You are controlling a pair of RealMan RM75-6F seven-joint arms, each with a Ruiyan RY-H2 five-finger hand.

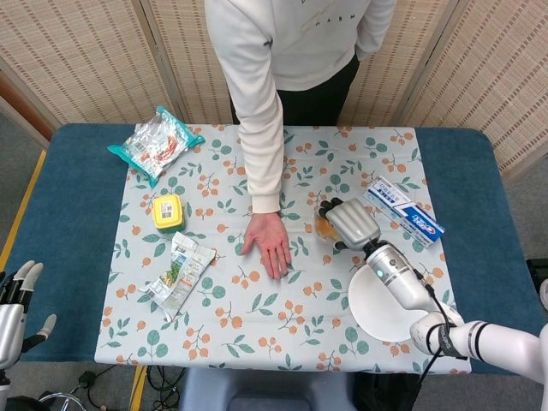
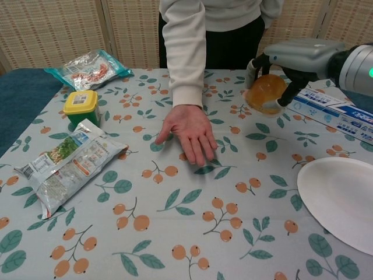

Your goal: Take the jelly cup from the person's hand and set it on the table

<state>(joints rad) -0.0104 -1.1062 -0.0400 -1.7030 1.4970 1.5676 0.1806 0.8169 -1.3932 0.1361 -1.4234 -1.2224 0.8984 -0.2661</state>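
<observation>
My right hand [image 1: 349, 220] [image 2: 294, 56] grips the orange jelly cup [image 2: 266, 93] [image 1: 324, 227] and holds it in the air above the flowered cloth, to the right of the person's hand [image 1: 269, 241] [image 2: 189, 130]. That hand lies flat and empty, palm up, on the table. The cup tilts slightly between my fingers. My left hand [image 1: 19, 295] hangs off the table's left edge with fingers spread, holding nothing.
A white plate [image 1: 384, 306] [image 2: 344, 197] sits near the front right. A toothpaste box [image 1: 404, 211] [image 2: 341, 116] lies just beyond my right hand. On the left are a yellow-lidded tub [image 1: 168, 211], a snack packet [image 1: 177, 274] and a noodle bag [image 1: 154, 142].
</observation>
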